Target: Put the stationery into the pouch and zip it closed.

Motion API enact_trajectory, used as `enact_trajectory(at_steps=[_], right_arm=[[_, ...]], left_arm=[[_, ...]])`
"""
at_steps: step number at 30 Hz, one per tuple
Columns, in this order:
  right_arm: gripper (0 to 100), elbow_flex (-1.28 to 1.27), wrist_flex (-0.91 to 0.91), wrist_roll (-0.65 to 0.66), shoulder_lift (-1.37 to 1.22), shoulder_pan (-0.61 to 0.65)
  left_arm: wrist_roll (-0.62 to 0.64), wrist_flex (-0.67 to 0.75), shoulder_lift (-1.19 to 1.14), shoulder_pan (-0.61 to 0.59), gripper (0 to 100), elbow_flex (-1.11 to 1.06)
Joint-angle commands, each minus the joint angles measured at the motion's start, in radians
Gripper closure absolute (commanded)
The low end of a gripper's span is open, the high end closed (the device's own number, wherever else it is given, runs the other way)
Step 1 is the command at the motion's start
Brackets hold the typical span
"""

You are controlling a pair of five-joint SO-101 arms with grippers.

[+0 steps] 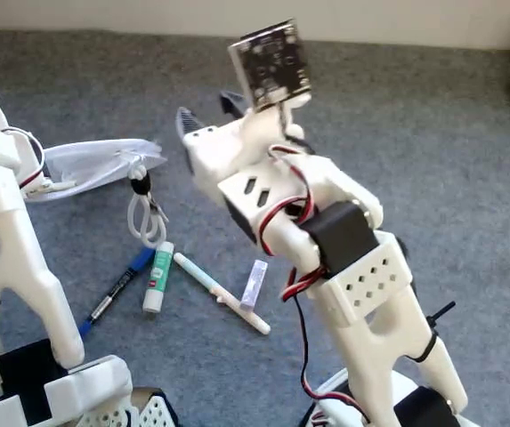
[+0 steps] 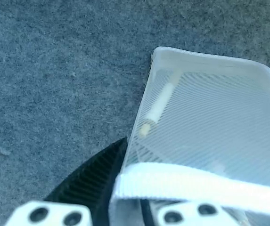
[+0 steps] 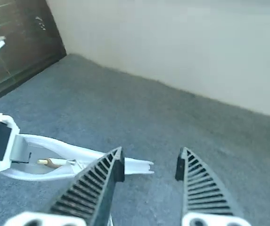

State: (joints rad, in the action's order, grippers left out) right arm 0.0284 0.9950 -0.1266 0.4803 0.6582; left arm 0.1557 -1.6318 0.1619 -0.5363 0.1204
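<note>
1. The left hand [image 1: 48, 185] is clenched on one end of the pouch [image 2: 210, 122]. Its black ribbed finger [image 2: 94, 181] presses against the mesh wall, just under the pouch's white edge band.
2. Inside the pouch, a little beyond that finger, lies a pale stick-shaped piece [image 2: 160, 106]. What it is cannot be told.
3. From the left hand the pouch stretches toward the right hand. A white cord loop [image 1: 145, 218] hangs from near its far end down onto the grey desk [image 1: 433, 116].
4. The right hand [image 3: 149, 162] is released, jaws spread wide and grasping nothing. It is held above the desk just past the pouch's far tip.
5. The other stationery lies on the desk outside the pouch, nearer the arm bases than either hand.
   - A blue pen [image 1: 117, 289] lies just beside a glue stick [image 1: 158, 276].
   - Next to them is a white pen [image 1: 214, 289].
   - A small pale piece [image 1: 255, 280] lies close by the white pen.
</note>
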Motion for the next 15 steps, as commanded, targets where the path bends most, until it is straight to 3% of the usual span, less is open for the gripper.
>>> enact_trajectory(at_steps=[1,7,15], right_arm=[[82.6,0.036,0.088,-0.058,0.035,-0.044],[82.6,0.021,0.255,-0.178,0.035,-0.079],[82.6,-0.248,0.228,-0.192,0.036,-0.079]], left_arm=[[0.014,0.028,-0.004,-0.013,99,0.005],[0.014,0.044,-0.004,-0.015,99,-0.004],[0.014,0.043,-0.004,-0.018,99,-0.004]])
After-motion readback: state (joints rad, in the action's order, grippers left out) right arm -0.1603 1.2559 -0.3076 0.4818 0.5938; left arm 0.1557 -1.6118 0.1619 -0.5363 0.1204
